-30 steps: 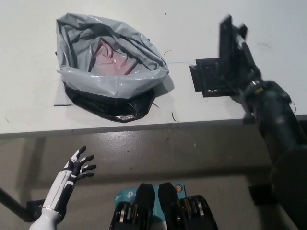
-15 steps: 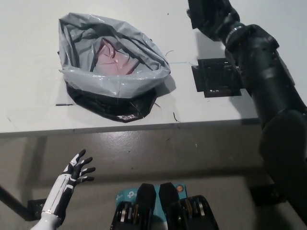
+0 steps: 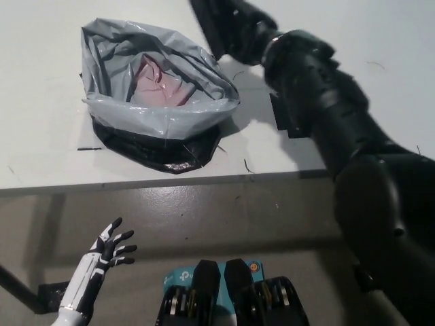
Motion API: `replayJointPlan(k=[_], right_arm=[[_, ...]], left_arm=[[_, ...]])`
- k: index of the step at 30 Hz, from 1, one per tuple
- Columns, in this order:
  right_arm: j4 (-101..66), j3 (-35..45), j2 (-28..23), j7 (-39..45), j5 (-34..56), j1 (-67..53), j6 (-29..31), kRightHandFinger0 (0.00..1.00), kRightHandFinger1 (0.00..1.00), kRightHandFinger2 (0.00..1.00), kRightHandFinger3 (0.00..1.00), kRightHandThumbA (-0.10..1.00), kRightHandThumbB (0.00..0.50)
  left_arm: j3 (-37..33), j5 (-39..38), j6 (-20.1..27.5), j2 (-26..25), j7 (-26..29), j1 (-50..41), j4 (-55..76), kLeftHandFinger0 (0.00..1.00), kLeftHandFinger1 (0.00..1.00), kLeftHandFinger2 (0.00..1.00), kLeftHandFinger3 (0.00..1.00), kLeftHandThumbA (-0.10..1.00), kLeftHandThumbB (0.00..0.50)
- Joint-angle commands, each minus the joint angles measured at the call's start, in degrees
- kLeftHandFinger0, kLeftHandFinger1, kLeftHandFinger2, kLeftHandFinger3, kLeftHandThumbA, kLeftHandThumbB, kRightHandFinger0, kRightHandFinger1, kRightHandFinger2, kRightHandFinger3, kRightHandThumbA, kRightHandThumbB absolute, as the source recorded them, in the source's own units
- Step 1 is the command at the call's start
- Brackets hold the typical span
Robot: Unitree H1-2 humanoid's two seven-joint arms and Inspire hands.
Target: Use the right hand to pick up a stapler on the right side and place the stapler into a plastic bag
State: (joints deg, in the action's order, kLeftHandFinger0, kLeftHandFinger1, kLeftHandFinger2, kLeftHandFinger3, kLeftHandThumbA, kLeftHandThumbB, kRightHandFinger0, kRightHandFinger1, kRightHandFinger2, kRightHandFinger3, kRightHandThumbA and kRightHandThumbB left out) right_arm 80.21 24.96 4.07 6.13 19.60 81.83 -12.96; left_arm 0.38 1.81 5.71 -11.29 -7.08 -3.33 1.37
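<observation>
Your black right hand (image 3: pixel 223 28) is up near the far edge of the tabletop (image 3: pixel 47 159), just beyond the far right rim of the plastic bag (image 3: pixel 158 113). It is one dark, motion-blurred shape. You cannot tell whether its fingers are wide, narrow or wrapped around something. The stapler cannot be picked out as a separate thing: nothing of its shape or colour reads apart from that blur, so its place cannot be told.

The right arm (image 3: pixel 326 109) is matte black with rounded, segmented shells. It crosses the tabletop's right side on a slant from the near right corner.

The bag sits on the left half of the tabletop, close to the front edge. It is thin grey film, glossy and heavily crinkled, with the mouth rolled wide open. A black band runs around its base, and something soft and pink (image 3: pixel 160 81) lies inside.

A flat black patch (image 3: pixel 285 126) lies on the smooth white surface, partly hidden under the arm.

Your white left hand (image 3: pixel 112 244) rests low, below the front edge, with its fingers fanned apart and holding nothing.
</observation>
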Motion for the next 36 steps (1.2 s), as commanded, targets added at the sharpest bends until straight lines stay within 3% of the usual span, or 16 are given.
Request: replayJointPlan(k=[1,2,4,7,11,15,16,17,20,23,28,30,31,33,35,36], right_arm=[[0.24,-3.21,3.64,-3.71,-1.98,6.29,3.50,0.02,0.18,0.67,0.50,0.09,0.287],[0.40,-3.58,4.30,-3.99,-2.08,6.34,3.66,0.00,0.12,0.59,0.44,0.14,0.283],[0.72,-3.85,5.93,-5.30,-1.86,5.76,4.43,0.00,0.10,0.59,0.60,0.10,0.285],[1.08,-4.36,6.62,-6.10,-1.86,5.41,4.85,0.00,0.07,0.54,0.41,0.06,0.298],[1.59,-6.09,7.00,-8.33,-3.34,4.60,5.01,0.00,0.08,0.51,0.39,0.10,0.294],[1.71,-6.95,7.04,-9.01,-3.55,4.12,5.03,0.00,0.11,0.53,0.46,0.11,0.294],[1.88,-7.45,6.57,-9.91,-4.06,3.63,5.07,0.00,0.08,0.53,0.58,0.10,0.282],[1.96,-7.71,6.33,-10.78,-4.33,3.48,4.97,0.00,0.08,0.53,0.58,0.10,0.282],[1.91,-8.03,6.17,-12.69,-4.39,3.97,4.76,0.00,0.07,0.59,0.38,0.05,0.285],[1.88,-8.54,5.95,-13.26,-4.59,4.22,4.88,0.00,0.09,0.64,0.27,0.04,0.285],[1.79,-10.10,5.76,-13.95,-5.59,4.33,5.07,0.00,0.12,0.65,0.27,0.05,0.271],[1.75,-9.63,5.55,-15.52,-5.12,4.67,5.11,0.00,0.19,0.71,0.36,0.07,0.276],[1.76,-9.25,5.46,-15.89,-4.70,4.78,4.95,0.00,0.21,0.72,0.34,0.06,0.276],[1.86,-8.96,4.97,-15.88,-4.36,5.36,3.61,0.00,0.29,0.79,0.34,0.21,0.280],[1.89,-9.50,4.84,-15.69,-4.87,5.52,2.98,0.00,0.29,0.78,0.35,0.26,0.281],[1.83,-10.13,4.57,-11.57,-5.07,5.55,1.36,0.95,1.00,1.00,1.00,0.72,0.269]], left_arm=[[-0.73,0.68,1.39,0.22,0.00,-0.89,3.00,0.76,0.81,0.90,1.00,1.00,0.202],[-0.88,1.06,1.01,0.35,0.14,-0.89,3.14,0.76,0.82,0.89,1.00,1.00,0.214],[-1.45,2.15,1.12,0.42,0.30,-1.56,3.67,0.76,0.81,0.88,1.00,1.00,0.213],[-1.68,2.08,1.04,0.51,0.25,-1.55,4.00,0.76,0.81,0.88,1.00,1.00,0.208],[-2.30,2.63,1.49,0.64,0.19,-1.57,4.18,0.76,0.80,0.88,1.00,1.00,0.194],[-2.65,2.54,1.41,0.66,0.20,-1.97,4.46,0.76,0.81,0.88,1.00,1.00,0.195],[-3.01,3.04,1.61,0.63,0.21,-1.87,4.73,0.74,0.79,0.86,1.00,1.00,0.193],[-3.24,3.52,1.71,0.63,0.31,-1.79,4.85,0.74,0.79,0.86,1.00,1.00,0.193],[-3.63,4.41,1.42,0.54,0.41,-1.50,5.26,0.71,0.78,0.85,1.00,1.00,0.177],[-4.12,5.41,1.56,0.48,0.42,-1.36,5.50,0.70,0.77,0.86,1.00,1.00,0.176],[-4.41,5.86,1.23,0.57,0.47,-1.37,5.95,0.69,0.78,0.86,1.00,1.00,0.190],[-4.63,6.15,1.07,0.42,0.29,-1.39,6.62,0.69,0.78,0.86,1.00,1.00,0.167],[-4.70,6.25,1.09,0.38,0.27,-1.38,6.71,0.69,0.78,0.86,1.00,1.00,0.167],[-4.98,6.50,1.01,0.24,0.04,-0.88,6.85,0.69,0.77,0.86,1.00,1.00,0.165],[-5.11,6.52,0.74,0.22,-0.03,-0.86,6.99,0.69,0.77,0.86,1.00,1.00,0.166],[-5.31,6.84,1.05,0.12,-0.03,-0.86,7.00,0.69,0.77,0.86,1.00,1.00,0.166]])
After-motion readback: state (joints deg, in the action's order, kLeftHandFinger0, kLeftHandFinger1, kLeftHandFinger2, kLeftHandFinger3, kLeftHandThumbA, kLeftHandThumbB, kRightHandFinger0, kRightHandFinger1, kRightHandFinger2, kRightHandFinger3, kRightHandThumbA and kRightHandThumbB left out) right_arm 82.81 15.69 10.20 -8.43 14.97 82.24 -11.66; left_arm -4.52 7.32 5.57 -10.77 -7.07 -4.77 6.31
